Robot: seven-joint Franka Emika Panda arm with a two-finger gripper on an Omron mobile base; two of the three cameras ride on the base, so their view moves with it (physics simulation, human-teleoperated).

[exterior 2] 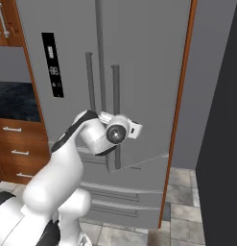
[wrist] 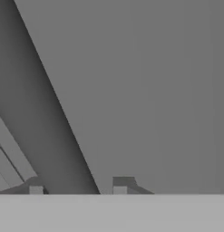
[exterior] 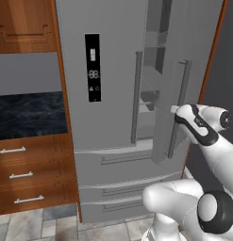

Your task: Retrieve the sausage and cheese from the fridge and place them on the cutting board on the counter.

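one fridge (exterior: 108,94), three cabinet drawers (exterior: 23,175)

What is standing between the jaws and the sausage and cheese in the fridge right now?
The fridge's right door is ajar, not swung wide, and the gripper sits close against its face. Through the gap, door shelves show; the food cannot be seen. The left door is shut.

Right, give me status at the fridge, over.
Two-finger gripper at the right door's bar handle, jaws apart, gripping nothing. Tall grey French-door fridge: right door ajar, shelves showing. That door is partly open, blocking the reach inside.
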